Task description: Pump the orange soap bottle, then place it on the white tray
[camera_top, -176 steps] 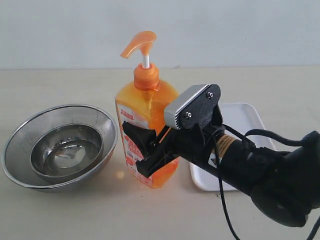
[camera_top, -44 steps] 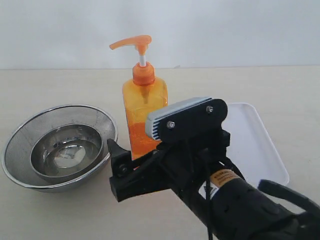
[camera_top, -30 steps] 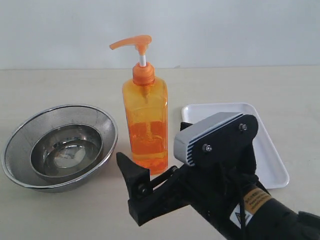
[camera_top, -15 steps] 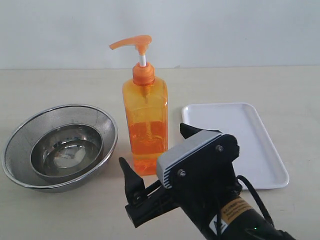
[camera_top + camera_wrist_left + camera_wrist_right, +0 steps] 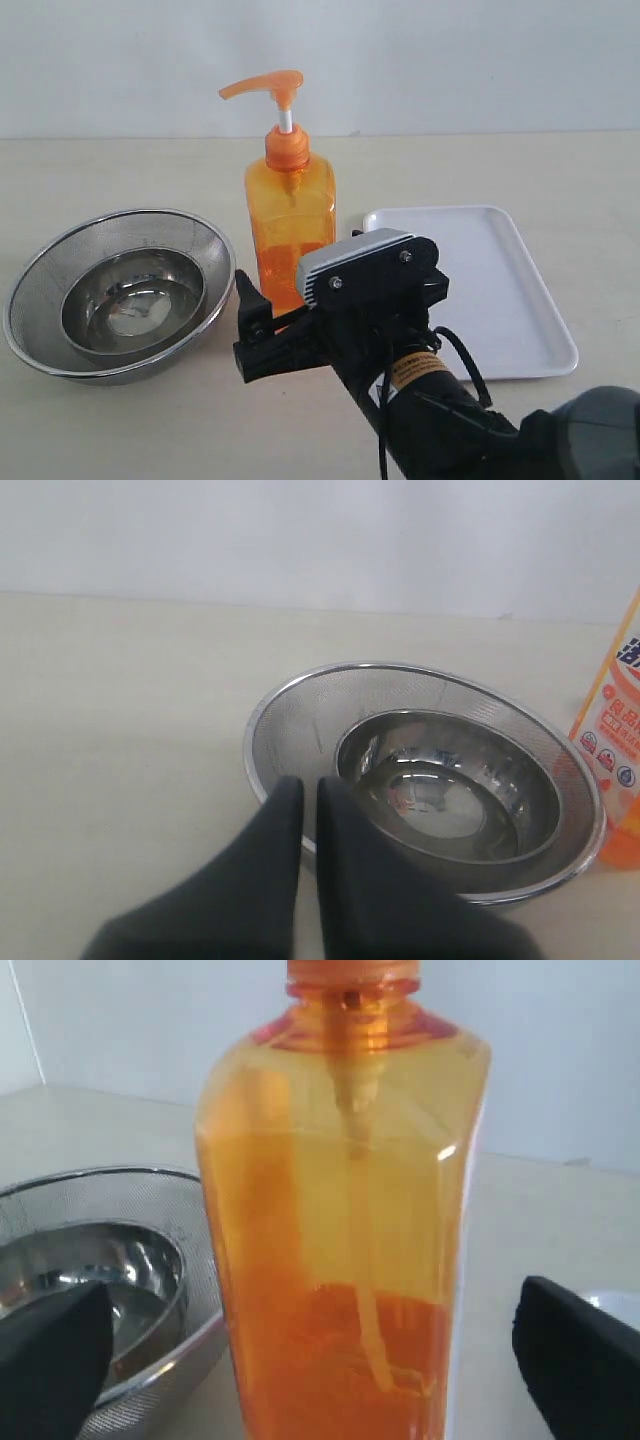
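The orange soap bottle [image 5: 290,220] stands upright on the table between the steel bowls and the white tray [image 5: 500,270], its pump head pointing left. My right gripper [image 5: 292,318] is open just in front of the bottle's lower body. In the right wrist view the bottle [image 5: 340,1210] fills the middle, with the black fingers [image 5: 50,1360] far apart on either side and not touching it. My left gripper [image 5: 308,785] is shut on nothing, held well back from the bowls; the exterior view does not show it. An edge of the bottle's label [image 5: 615,740] shows in the left wrist view.
A steel mesh bowl with a smaller steel bowl inside [image 5: 120,290] sits left of the bottle, close to it; the left wrist view shows the same bowls [image 5: 430,780]. The tray lies flat, right of the bottle, with nothing on it. A pale wall closes the back.
My right gripper let go of the bottle and drew back toward the table's front. It has now come forward, its fingers flanking the bottle. The bottle stands turned, label away.
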Available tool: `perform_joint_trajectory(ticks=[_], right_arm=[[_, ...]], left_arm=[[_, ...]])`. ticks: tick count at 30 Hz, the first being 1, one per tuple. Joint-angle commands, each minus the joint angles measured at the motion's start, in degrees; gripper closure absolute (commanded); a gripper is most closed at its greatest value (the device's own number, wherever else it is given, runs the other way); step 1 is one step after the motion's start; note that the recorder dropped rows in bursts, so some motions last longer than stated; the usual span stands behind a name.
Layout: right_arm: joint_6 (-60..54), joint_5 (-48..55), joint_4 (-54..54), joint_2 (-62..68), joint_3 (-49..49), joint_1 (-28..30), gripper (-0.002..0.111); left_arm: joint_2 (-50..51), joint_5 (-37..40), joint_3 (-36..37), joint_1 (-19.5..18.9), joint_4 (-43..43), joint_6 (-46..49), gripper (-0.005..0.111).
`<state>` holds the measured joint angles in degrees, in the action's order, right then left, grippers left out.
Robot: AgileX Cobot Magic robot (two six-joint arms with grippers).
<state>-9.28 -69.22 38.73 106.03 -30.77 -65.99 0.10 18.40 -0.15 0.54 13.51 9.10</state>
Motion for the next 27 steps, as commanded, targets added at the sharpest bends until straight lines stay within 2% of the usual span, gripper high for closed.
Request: perform_joint_trajectory(ticks=[1, 5, 9, 15, 27], right_arm=[[0.7, -0.7, -0.2, 0.9, -2.1, 1.0, 0.003], [5.7, -0.7, -1.2, 2.9, -2.7, 3.1, 0.003], [5.8, -0.7, -2.7, 4.6, -4.1, 5.3, 0.003], [5.8, -0.7, -6.3, 5.4, -6.5, 5.5, 0.003], [4.6, -0.7, -5.6, 8.6, -11.0, 7.8, 0.003]], left_arm=[[-0.1, -0.3, 0.2, 0.0, 0.0, -0.6, 0.102], [-0.1, -0.3, 0.2, 0.0, 0.0, -0.6, 0.102], [-0.1, -0.3, 0.2, 0.0, 0.0, -0.6, 0.102], [-0.1, -0.3, 0.2, 0.0, 0.0, -0.6, 0.102], [-0.1, -0.3, 0.2, 0.0, 0.0, -0.6, 0.102]])
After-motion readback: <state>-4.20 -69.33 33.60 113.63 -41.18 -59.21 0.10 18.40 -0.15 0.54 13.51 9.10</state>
